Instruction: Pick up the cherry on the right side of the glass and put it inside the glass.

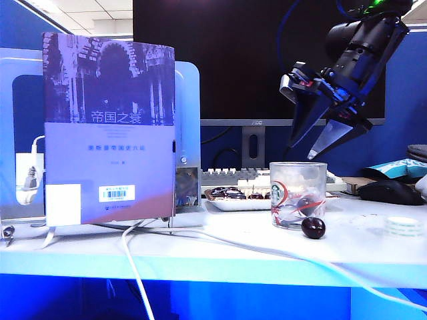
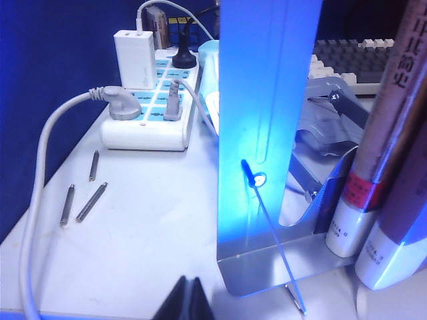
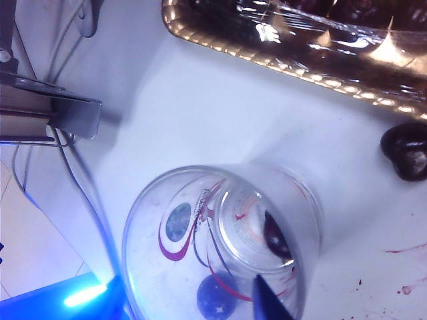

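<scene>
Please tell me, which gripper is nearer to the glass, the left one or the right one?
The right. The right gripper hangs just above the glass, jaws apart. The left gripper is far off, by the power strip behind the bookend.

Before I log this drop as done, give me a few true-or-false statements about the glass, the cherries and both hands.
1. The right hand hangs above the glass, jaws apart. True.
2. A dark cherry lies inside the glass. True.
3. No cherry lies outside the glass. False: another cherry sits on the table beside it.
4. The glass lies on its side. False: it stands upright.
5. The left hand is over the glass. False: it is by the power strip and metal bookend.
</scene>
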### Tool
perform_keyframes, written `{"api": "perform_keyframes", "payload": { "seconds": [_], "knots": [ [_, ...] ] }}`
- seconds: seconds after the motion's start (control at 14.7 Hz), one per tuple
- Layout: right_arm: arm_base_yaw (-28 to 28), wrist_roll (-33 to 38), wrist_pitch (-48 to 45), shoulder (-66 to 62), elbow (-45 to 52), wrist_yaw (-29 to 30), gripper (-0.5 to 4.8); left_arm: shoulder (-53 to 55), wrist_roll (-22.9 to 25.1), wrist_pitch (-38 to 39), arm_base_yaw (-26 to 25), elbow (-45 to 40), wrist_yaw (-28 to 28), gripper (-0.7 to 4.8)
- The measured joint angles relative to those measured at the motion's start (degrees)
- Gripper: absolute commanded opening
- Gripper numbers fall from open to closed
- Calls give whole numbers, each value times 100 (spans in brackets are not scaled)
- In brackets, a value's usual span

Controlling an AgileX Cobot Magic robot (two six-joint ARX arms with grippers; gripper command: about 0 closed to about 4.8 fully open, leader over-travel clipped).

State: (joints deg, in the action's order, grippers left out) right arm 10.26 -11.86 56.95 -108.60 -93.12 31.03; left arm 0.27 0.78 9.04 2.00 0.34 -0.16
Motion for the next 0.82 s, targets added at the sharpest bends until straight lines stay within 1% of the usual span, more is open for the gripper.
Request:
{"api": "perform_keyframes", "payload": {
  "seconds": [0.07, 0.14, 0.2, 0.41, 0.54, 0.68, 0.75, 0.82],
  "knots": [
    [0, 0, -4, 0, -7, 0, 216, 0, 0, 0, 0, 0, 0, -5],
    [0, 2, -2, 2, -7, 0, 56, 0, 2, 0, 0, 0, 0, -5],
    [0, 42, -2, 11, -7, 0, -5, 0, 0, 0, 0, 0, -2, -5],
    [2, 131, -177, 474, -7, -7, -5, 0, 0, 0, 0, 0, 0, -5],
    [4, 131, -299, 798, -7, -205, -5, 0, 0, 0, 0, 0, 0, -5],
    [4, 133, -428, 1388, -7, -723, -5, 0, 0, 0, 0, 0, -2, -5],
    [4, 133, -531, 1915, -7, -1104, -5, 0, 0, 0, 0, 0, 0, -5],
    [4, 133, -570, 2168, -4, -1250, -5, 0, 2, 0, 0, 0, -2, -5]
  ]
}}
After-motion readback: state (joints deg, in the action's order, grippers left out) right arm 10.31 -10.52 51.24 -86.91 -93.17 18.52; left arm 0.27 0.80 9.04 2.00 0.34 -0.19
